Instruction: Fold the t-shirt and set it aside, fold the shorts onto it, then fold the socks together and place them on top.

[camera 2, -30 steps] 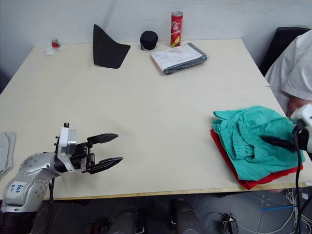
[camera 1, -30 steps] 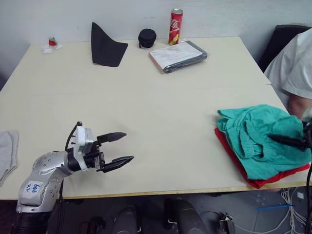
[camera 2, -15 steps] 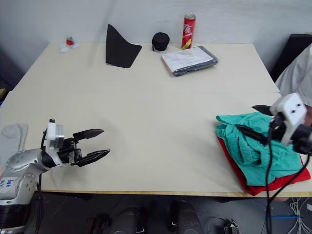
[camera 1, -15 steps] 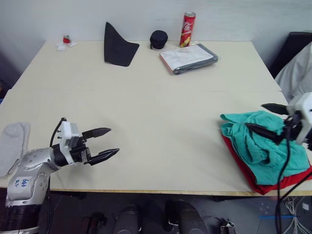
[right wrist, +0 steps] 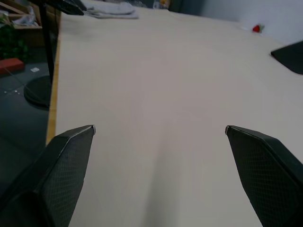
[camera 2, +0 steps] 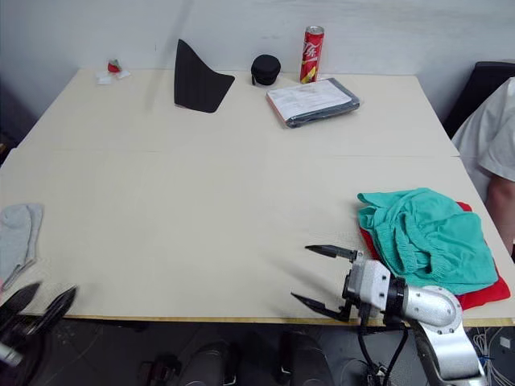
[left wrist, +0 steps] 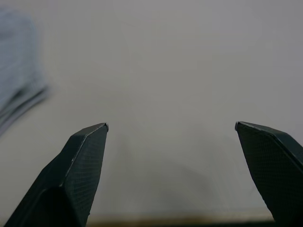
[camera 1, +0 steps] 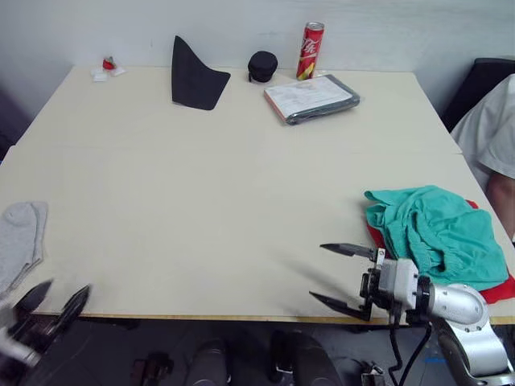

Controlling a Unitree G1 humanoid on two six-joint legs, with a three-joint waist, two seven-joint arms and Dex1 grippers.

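Observation:
The teal-green shorts point(camera 1: 434, 233) lie crumpled on the folded red t-shirt point(camera 1: 500, 287) at the table's right front. Just left of that pile, near the front edge, my right gripper point(camera 1: 318, 272) stands open with nothing between its fingers. The light grey socks point(camera 1: 18, 241) lie flat at the table's left edge and appear again in the left wrist view point(left wrist: 19, 94). My left gripper point(camera 1: 64, 288) is open and empty at the front left corner, just in front of the socks.
At the back of the table point(camera 1: 201, 185) are a black pointed fabric piece point(camera 1: 193, 76), a black round case point(camera 1: 262, 64), a red can point(camera 1: 310, 50), a wrapped flat packet point(camera 1: 312, 96) and a small red-white item point(camera 1: 105, 68). A person's arm point(camera 1: 503, 185) is at the right edge.
My right gripper has come off the shorts and moved left to the front edge. My left gripper has swung left and back to the front left corner near the socks. The camera shifted too.

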